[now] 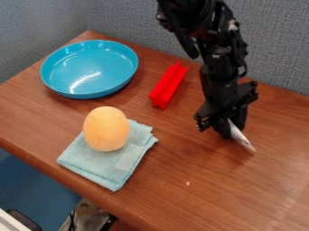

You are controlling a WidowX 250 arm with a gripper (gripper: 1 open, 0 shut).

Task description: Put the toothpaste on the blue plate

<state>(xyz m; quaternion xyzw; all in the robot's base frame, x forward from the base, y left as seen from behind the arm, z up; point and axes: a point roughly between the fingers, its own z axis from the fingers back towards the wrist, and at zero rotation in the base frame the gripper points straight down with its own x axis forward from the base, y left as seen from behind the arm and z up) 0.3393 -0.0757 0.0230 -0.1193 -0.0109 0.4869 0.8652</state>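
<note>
A black robot arm reaches down over the right side of the wooden counter (182,153), its end effector (227,126) pointing steeply downward and closed on the toothpaste (239,137), whose white end sticks out tilted below the fingers, just above or at the wood. The blue plate (88,70) sits at the far left, well apart from the arm, and a red bar (168,85) lies between plate and arm. Near the front, an orange egg-shaped object (105,128) rests on a folded pale teal cloth (111,155).
</note>
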